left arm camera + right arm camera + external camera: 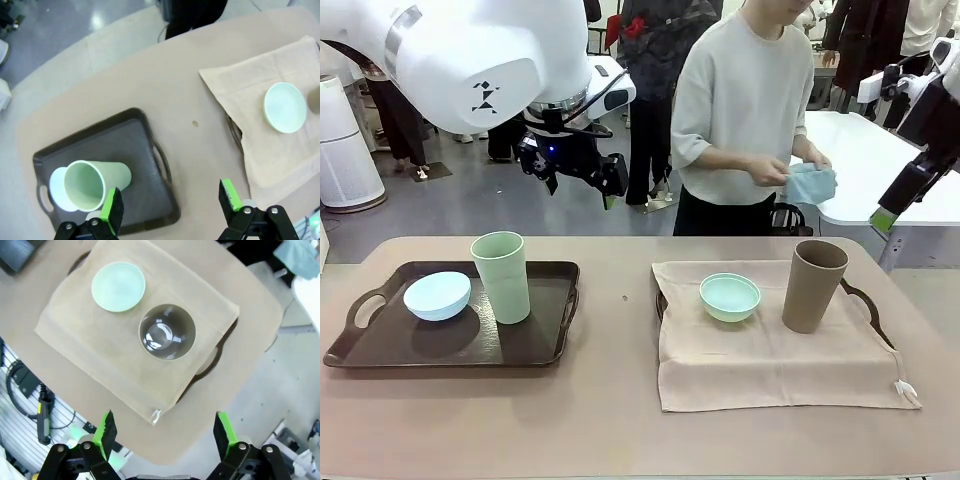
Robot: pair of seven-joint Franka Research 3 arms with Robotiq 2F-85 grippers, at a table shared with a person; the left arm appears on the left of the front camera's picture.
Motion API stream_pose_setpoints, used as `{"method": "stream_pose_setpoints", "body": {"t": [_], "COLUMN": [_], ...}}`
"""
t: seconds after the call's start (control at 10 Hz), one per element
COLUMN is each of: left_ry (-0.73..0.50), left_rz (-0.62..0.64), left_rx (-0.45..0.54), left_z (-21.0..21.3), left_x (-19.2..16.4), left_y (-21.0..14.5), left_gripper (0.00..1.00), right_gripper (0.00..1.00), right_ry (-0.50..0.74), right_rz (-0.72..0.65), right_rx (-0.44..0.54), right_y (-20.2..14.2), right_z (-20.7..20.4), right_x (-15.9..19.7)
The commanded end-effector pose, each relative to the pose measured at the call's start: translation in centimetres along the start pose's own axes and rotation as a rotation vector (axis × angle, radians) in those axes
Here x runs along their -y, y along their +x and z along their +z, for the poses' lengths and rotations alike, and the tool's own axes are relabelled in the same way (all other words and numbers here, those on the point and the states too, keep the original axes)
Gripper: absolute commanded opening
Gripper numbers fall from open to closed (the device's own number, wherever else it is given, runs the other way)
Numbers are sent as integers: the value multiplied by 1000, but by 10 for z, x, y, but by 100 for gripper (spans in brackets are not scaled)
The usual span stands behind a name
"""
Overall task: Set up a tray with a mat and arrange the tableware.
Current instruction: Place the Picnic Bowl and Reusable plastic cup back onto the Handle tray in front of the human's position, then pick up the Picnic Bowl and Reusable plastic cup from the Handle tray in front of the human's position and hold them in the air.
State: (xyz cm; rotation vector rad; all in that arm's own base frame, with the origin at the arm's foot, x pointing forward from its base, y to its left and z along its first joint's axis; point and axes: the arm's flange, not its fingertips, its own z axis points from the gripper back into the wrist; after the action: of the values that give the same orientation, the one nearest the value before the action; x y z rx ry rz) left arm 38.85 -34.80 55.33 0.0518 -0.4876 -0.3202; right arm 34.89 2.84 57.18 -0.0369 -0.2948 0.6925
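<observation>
Left dark tray (380,352): holds pale blue bowl (437,296) and upright light green tumbler (501,277), just beside each other. Right tray (868,305): covered by beige mat (770,355). On the mat, mint green bowl (730,297) and upright brown tumbler (814,286), apart. Left gripper (169,196) and right gripper (163,422): both released, jaws wide, grasping nothing, raised above the table.
</observation>
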Motion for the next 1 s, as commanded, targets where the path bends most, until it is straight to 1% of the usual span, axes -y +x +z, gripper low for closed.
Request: {"method": "stream_pose_setpoints", "body": {"t": [0.0, 0.9], "left_ry": [-14, -14], "left_rz": [-3, -3], "left_rx": [6, 6], "left_z": [-2, -2], "left_x": [0, 0], "left_y": [2, 2], "left_gripper": [100, 100], "right_gripper": [100, 100], "right_ry": [-26, -26], "right_rz": [-12, -12], "right_rx": [-5, -5], "right_y": [-1, -1], "right_z": [-11, -11], "right_x": [0, 0]}}
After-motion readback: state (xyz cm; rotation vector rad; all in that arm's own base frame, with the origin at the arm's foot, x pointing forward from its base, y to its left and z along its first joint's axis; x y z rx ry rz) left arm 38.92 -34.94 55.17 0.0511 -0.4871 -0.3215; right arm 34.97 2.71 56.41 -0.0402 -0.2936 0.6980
